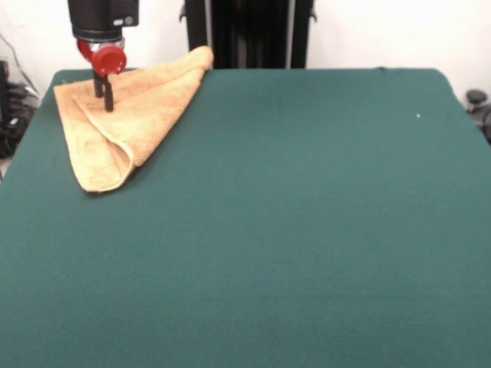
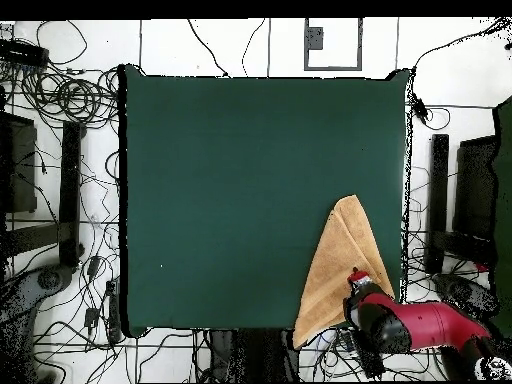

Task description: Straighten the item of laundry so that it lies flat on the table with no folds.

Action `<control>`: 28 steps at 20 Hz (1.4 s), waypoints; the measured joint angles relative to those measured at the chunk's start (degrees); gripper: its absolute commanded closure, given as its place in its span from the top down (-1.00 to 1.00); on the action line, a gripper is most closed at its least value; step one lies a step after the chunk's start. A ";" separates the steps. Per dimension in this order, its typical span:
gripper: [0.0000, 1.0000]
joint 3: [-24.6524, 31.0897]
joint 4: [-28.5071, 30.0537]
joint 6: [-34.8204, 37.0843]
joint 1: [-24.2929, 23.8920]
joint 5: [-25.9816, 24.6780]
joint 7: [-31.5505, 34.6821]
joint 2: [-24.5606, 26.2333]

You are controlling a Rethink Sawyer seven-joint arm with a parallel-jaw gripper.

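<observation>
The gripper [image 1: 104,94], fingers wide open and apparently pressing into the towel [image 1: 126,115] at upper left of the front view, seems to hold nothing yet. The towel lies folded into a triangle at the table [image 1: 291,215] corner; pinching only the top layer would unfold it cleanly.

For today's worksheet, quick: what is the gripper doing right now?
Gripper: down on the folded towel; open.

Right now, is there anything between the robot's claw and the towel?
No. In the front view the gripper comes down right onto the folded towel at the table corner, with nothing between them.
</observation>
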 measured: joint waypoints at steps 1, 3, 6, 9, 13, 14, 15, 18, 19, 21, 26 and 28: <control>1.00 0.00 -0.06 0.18 0.08 0.00 0.00 0.00; 1.00 0.00 -0.14 0.46 0.22 0.00 0.00 0.01; 1.00 -0.02 -0.36 1.27 0.68 -0.02 0.00 0.01; 1.00 -0.03 -0.76 2.65 1.39 -0.02 0.00 0.03; 1.00 -0.02 -1.27 3.98 1.93 0.02 0.00 0.23; 1.00 -0.02 -1.33 4.10 1.94 0.04 0.00 0.26; 1.00 -0.01 -1.38 4.11 1.93 0.05 0.00 0.31; 1.00 -0.01 -1.49 4.08 1.82 0.08 0.00 0.44; 1.00 0.00 -1.49 4.08 1.82 0.08 0.00 0.46; 1.00 0.00 -1.54 4.07 1.77 0.11 0.00 0.49; 1.00 0.02 -1.61 4.07 1.70 0.13 0.00 0.59; 1.00 0.07 -1.60 4.08 1.65 0.13 0.00 0.59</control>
